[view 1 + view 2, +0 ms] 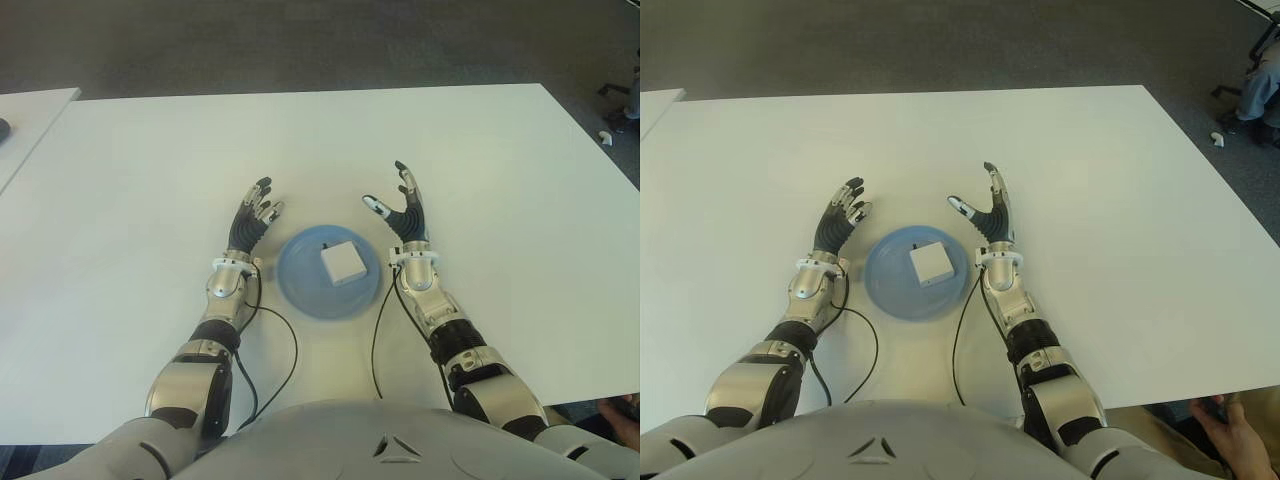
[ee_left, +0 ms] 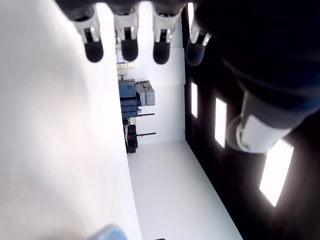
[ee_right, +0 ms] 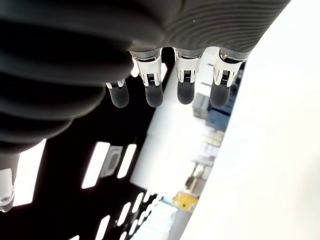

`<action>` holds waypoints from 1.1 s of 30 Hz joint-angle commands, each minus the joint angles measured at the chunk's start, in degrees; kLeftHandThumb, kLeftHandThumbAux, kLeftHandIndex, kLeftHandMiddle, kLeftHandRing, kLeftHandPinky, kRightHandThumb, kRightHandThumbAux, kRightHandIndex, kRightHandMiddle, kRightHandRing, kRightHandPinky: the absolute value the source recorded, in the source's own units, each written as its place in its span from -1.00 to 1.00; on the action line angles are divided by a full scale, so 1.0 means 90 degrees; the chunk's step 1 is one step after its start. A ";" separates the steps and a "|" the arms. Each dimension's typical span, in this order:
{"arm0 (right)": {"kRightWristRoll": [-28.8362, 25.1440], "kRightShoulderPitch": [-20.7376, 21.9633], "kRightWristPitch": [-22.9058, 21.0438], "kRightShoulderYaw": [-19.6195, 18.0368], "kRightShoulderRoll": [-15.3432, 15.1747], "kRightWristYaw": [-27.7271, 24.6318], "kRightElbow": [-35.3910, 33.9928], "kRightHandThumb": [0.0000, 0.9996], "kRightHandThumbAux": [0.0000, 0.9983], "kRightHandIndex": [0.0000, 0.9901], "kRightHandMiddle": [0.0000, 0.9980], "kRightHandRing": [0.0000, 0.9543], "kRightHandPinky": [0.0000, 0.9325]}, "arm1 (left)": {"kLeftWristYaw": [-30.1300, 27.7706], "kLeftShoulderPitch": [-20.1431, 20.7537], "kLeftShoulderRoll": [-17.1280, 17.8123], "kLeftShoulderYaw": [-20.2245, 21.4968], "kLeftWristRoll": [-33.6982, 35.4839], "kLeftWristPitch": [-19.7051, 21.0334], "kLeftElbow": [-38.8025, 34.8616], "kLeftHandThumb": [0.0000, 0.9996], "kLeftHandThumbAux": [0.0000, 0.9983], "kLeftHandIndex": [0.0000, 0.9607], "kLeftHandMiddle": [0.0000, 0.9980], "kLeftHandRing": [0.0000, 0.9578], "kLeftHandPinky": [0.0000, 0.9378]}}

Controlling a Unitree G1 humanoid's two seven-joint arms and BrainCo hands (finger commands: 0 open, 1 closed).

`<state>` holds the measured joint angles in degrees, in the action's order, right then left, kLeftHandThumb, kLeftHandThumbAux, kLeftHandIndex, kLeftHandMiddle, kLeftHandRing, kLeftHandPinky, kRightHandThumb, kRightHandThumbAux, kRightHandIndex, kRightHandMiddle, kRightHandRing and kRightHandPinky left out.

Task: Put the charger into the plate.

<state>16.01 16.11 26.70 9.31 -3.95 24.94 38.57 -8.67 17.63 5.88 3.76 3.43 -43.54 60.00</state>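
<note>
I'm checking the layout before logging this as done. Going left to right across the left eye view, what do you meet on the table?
Left hand, open → blue plate with the white charger lying in it → right hand, open, all on the white table.

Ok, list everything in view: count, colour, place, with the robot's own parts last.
charger: one, white, lying in the plate, held by neither hand
plate: one, blue, on the table between the two hands
table: one, white, in front of the robot
second table: one, white, at the far left edge
floor: dark grey, beyond the table
person's hand: one, at the lower right corner past the table edge
cables: four, black, running from the wrists toward the body
left hand: one, black and silver, open, left of the plate
right hand: one, black and silver, open, right of the plate
</note>
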 commanded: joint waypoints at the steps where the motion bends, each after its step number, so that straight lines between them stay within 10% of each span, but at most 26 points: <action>1: -0.0411 0.0115 0.0186 -0.0287 0.0147 -0.0295 0.0495 -0.83 -0.03 -1.00 -1.00 -1.00 -1.00 | -0.0118 -0.0399 -0.0150 -0.0050 -0.0031 0.1762 0.0551 -0.97 0.14 -0.75 -0.83 -0.96 -0.99; 33: -0.0419 0.0210 0.0587 -0.0533 0.0079 -0.1168 0.2292 -0.98 -0.06 -1.00 -1.00 -1.00 -1.00 | 0.0153 -0.0354 -0.0137 0.0049 -0.0026 0.1595 0.0642 -1.00 0.28 -0.94 -0.90 -0.94 -0.97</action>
<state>13.82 20.69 33.80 5.07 -3.45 16.97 53.25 -8.62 18.31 5.85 3.97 3.39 -43.81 61.16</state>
